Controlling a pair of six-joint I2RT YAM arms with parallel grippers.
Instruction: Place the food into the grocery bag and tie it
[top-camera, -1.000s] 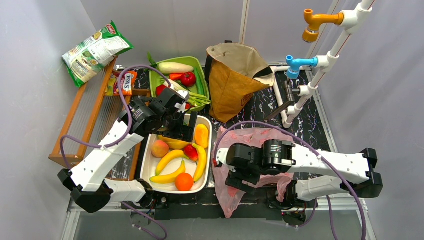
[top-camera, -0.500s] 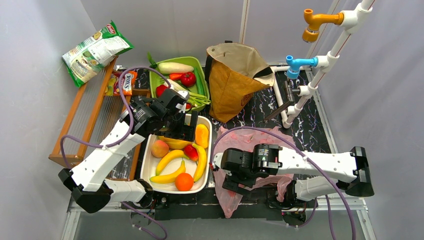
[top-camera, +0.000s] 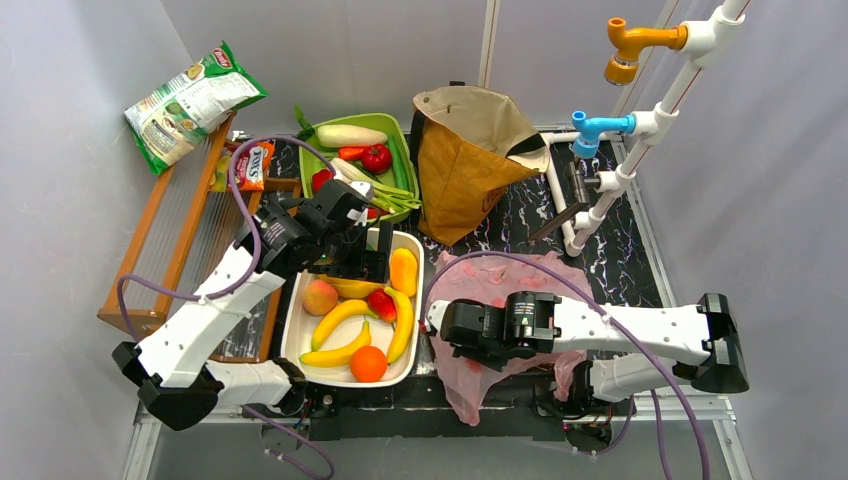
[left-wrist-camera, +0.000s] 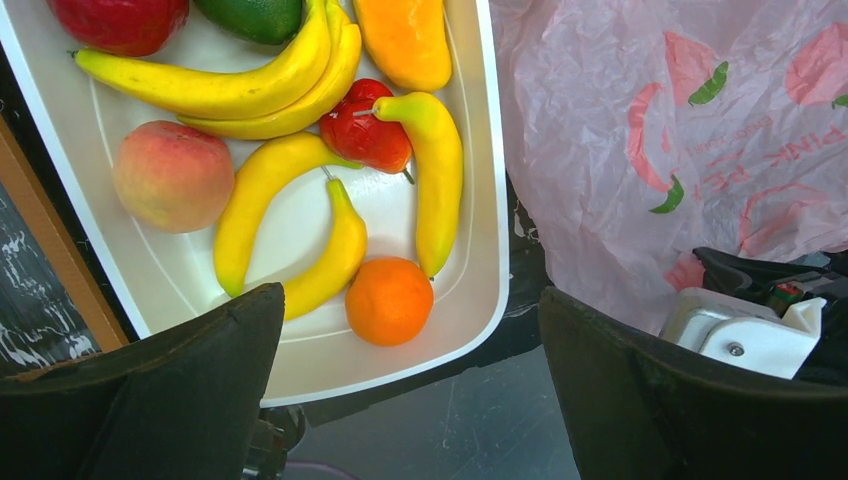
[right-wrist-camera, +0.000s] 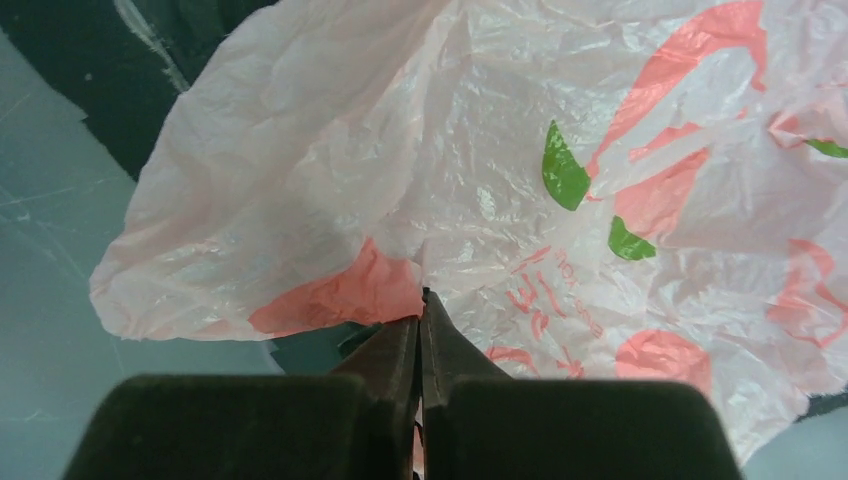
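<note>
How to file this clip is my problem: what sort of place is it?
Probably a lab test cell staged as a kitchen or grocery corner: plain grey panel walls, toy fruit in a white tray, and mock taps made of white pipe.

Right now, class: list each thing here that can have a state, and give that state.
left gripper, open above the white tray.
right gripper, shut on the pink grocery bag.
pink grocery bag, crumpled, pinched at one fold.
toy fruit, in the tray, not bagged.
brown paper bag, upright, mouth open.
</note>
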